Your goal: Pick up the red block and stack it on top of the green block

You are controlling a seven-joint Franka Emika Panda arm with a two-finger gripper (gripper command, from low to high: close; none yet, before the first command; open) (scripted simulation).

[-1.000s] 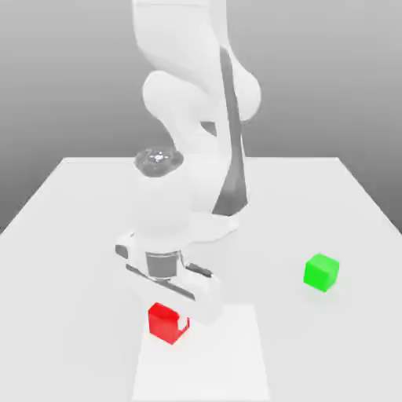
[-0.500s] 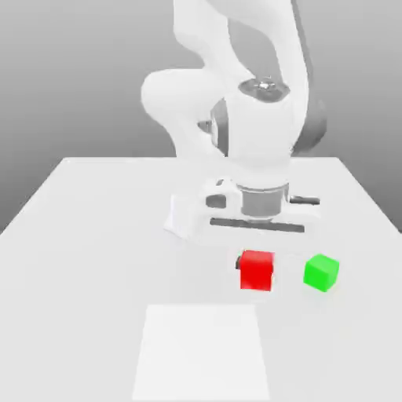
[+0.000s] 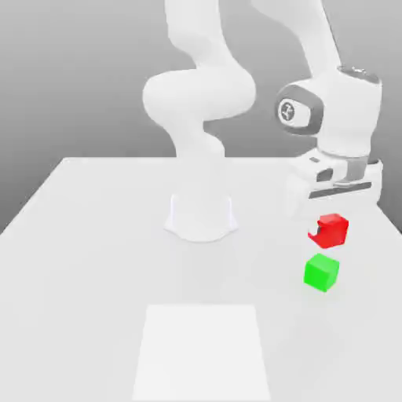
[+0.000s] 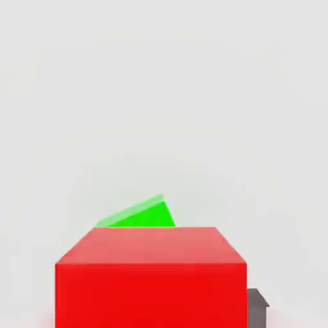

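Sheet's still at 6 to 7 o'clock in the ext. view. Green block (image 3: 321,273) hasn't moved, at about 4 o'clock, on the table (image 3: 102,259). Red block (image 3: 331,231) was nearer the middle, now it's up past green, at approx. 3 to 4 o'clock. Gripper (image 3: 328,228) went that way w/ it, pinched shut on red, apart from green.

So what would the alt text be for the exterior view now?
A white robot arm's gripper holds a red block in the air near a green block, which rests on a pale table with a white square on it.
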